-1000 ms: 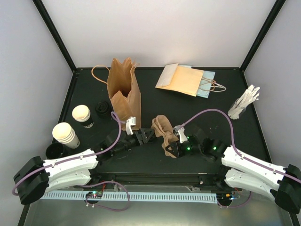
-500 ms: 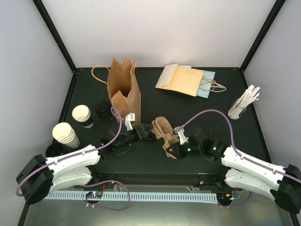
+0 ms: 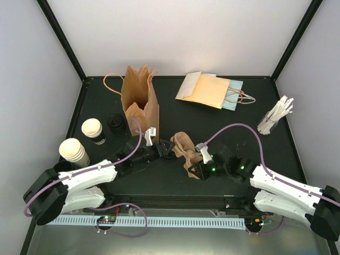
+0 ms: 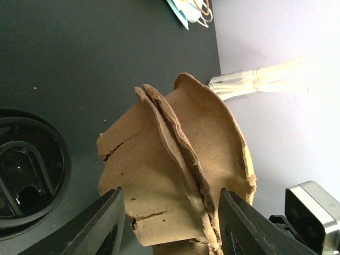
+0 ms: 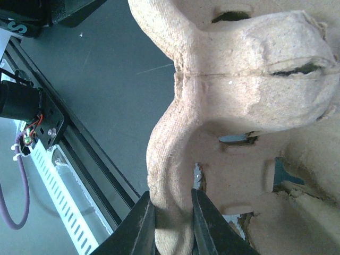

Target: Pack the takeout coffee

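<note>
Two cream-white paper cups stand at the far left in the top view, one with a black sleeve point(image 3: 92, 130) and one nearer point(image 3: 73, 151); both are apart from the grippers. The brown pulp carrier point(image 3: 184, 149) is in mid-table, folded up. My right gripper point(image 3: 195, 169) is shut on its near rim, with the jaws pinching the pulp in the right wrist view point(image 5: 172, 212). My left gripper point(image 3: 166, 149) is open, with the jaws either side of the carrier's point(image 4: 175, 170) left end and a gap to each finger point(image 4: 106, 226).
A brown paper bag point(image 3: 139, 101) stands open behind the left gripper. Small black lids point(image 3: 115, 122) lie beside the cups. Flat envelopes and a handled bag point(image 3: 210, 90) lie at the back. A bundle of white sticks point(image 3: 276, 117) is at the right wall.
My left gripper has barely moved at the carrier's left end, and now straddles it. The right gripper still holds the carrier.
</note>
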Robot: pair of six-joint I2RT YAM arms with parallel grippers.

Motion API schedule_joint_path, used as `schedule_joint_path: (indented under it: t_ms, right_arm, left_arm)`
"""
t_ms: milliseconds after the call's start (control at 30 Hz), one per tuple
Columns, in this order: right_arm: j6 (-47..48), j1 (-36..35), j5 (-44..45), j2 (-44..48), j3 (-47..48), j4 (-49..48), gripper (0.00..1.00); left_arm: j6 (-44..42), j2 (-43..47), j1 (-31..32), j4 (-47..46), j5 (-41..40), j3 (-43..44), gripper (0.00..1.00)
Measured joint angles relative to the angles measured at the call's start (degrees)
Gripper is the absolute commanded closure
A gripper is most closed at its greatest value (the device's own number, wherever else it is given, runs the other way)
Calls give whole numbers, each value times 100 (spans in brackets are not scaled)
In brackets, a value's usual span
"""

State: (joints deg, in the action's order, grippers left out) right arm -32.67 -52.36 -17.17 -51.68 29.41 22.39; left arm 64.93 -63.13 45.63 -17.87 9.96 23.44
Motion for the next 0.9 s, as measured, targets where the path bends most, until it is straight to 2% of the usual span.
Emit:
schedule_joint_path:
  t_ms: [200,333,533,600,900]
  right_arm:
    - [173,0,-22,-92,0,85,87]
    - [264,0,-61,-168,0,122,86]
    - [415,0,-76,-282,2,186,76]
    - [457,0,-50,-328,2,234,71]
    - [560,0,256,-334,118,501,58]
  left_arm:
    - [26,-74,-68,-13,103,2,61]
    - [31,-76,-96,-15,153,9,75]
    - [26,-184,-105,-13,234,24,96]
    - [31,-203,-105,0,278,46,98]
    - [20,-232,-105,4,306,74,98]
